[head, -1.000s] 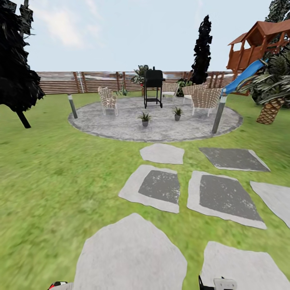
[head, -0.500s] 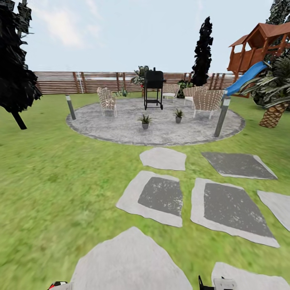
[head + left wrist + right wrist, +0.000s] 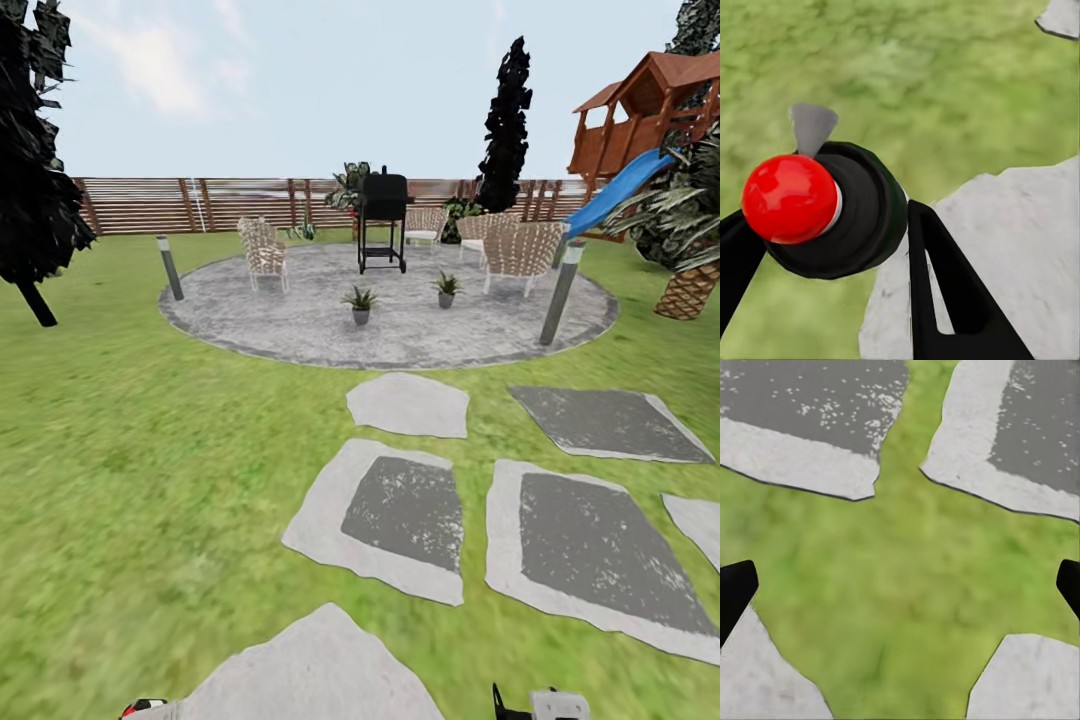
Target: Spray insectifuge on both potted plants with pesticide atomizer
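View has closed in on the garden's paved circle point(image 3: 300, 335), so base is driving toward potted plants point(image 3: 361, 300), well ahead. Left gripper point(image 3: 832, 247) clamped on pesticide atomizer point(image 3: 832, 210); right gripper point(image 3: 900, 585) apart, empty.

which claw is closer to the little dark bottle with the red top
Left. The left claw is shut on the small dark bottle with a red top, its black fingers on either side. The right claw is open over grass between grey stepping stones, holding nothing.
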